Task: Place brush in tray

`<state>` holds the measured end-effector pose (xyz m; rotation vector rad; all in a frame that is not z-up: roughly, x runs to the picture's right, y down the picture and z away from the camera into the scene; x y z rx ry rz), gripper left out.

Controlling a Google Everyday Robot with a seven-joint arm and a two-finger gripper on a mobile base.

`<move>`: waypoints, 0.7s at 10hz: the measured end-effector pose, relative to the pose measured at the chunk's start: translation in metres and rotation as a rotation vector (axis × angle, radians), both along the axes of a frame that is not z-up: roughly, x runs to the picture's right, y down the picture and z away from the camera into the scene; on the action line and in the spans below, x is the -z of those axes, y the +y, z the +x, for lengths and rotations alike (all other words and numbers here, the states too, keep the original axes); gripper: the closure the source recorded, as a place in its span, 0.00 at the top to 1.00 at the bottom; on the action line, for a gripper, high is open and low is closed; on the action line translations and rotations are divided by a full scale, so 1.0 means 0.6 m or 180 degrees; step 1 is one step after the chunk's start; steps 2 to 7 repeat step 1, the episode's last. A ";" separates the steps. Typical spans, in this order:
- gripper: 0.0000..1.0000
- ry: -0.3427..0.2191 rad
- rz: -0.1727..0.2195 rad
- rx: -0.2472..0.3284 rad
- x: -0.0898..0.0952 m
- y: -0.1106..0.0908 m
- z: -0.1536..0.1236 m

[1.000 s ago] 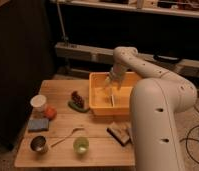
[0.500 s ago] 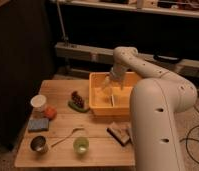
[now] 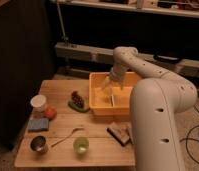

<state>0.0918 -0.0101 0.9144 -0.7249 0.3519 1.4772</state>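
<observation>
The orange-yellow tray stands on the wooden table at the back right. My gripper reaches down into the tray from above, and its fingers look spread open. The brush, a thin pale stick, shows just below the gripper inside the tray, nearly upright against the tray floor. I cannot tell whether it still touches the fingers. My white arm covers the right part of the tray.
Left of the tray sits a dark bumpy lump behind a green cucumber. A white cup, an orange and a blue sponge stand at the left. A metal cup, spoon, green cup and brown block lie in front.
</observation>
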 end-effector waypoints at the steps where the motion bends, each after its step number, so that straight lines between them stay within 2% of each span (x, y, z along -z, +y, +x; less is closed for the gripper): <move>1: 0.74 0.0000 0.0000 0.0000 0.000 0.000 0.000; 7: 0.74 0.0000 0.0000 0.0000 0.000 0.000 0.000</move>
